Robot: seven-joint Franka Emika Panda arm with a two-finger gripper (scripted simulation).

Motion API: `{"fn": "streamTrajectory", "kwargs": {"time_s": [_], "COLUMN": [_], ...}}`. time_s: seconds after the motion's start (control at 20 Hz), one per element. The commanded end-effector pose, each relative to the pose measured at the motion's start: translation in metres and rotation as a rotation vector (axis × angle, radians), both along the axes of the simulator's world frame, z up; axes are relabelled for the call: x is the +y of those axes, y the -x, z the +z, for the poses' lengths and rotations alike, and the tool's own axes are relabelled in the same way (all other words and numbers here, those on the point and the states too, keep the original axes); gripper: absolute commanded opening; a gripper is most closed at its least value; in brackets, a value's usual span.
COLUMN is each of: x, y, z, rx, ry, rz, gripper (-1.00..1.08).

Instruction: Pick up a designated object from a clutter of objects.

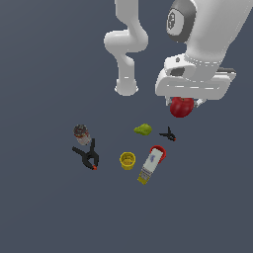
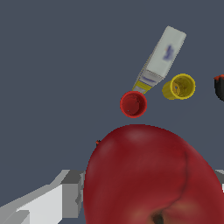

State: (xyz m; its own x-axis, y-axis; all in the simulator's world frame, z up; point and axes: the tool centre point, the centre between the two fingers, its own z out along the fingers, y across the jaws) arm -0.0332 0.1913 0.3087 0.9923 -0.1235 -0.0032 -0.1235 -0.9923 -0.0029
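Hanging under the white hand in the exterior view, the red apple [image 1: 181, 106] is sitting clamped between the fingers [image 1: 184, 105], lifted clear of the dark tabletop [image 1: 44, 207] at about two o'clock from the rest of the clutter. In the wrist view the apple [image 2: 148, 175] is filling the near field, with a grey finger [image 2: 72, 194] pressing against its side. The yellow-green fruit [image 1: 143, 129] is lying at roughly seven o'clock from the apple, and a small black clamp [image 1: 168, 134] is resting just beside that fruit, at its three o'clock. The yellow-ended white box [image 1: 151, 164] is lying on its side at six o'clock from the small clamp, with the yellow cup [image 1: 127, 160] standing near it at nine o'clock. Farther toward nine o'clock, a larger black clamp [image 1: 89, 156] is lying just beside the dark can [image 1: 81, 133].
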Motion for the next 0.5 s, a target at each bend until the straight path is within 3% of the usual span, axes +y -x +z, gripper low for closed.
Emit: {"fn": "streamTrajectory", "kwargs": {"time_s": [0.0, 0.45], "x": [0.0, 0.0], "y": [-0.01, -0.043], "z": [0.021, 0.08], "rx": [-0.002, -0.002], "ry": [0.001, 0.002], "rz": [0.0, -0.002], "gripper": [-1.0, -1.0]}}
